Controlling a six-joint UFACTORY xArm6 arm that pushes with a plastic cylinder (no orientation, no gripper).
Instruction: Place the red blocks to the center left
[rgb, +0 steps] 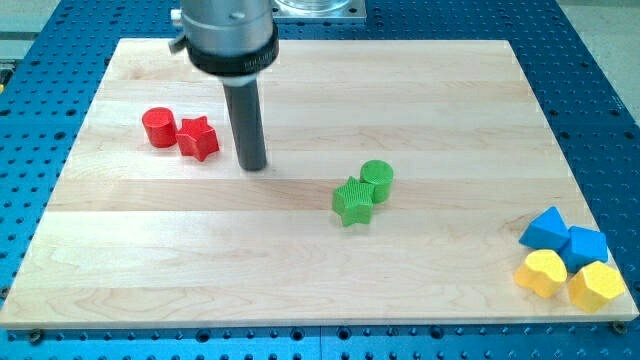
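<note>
A red cylinder (158, 128) and a red star block (199, 138) sit touching each other at the view's upper left of the wooden board (300, 270). My tip (254, 165) rests on the board just to the right of the red star, a small gap apart from it. The rod rises from the tip to the grey arm housing at the view's top.
A green star block (352, 202) and a green cylinder (377, 180) touch near the board's middle. Two blue blocks (565, 236) and two yellow blocks (570, 279) cluster at the lower right corner. Blue perforated table surrounds the board.
</note>
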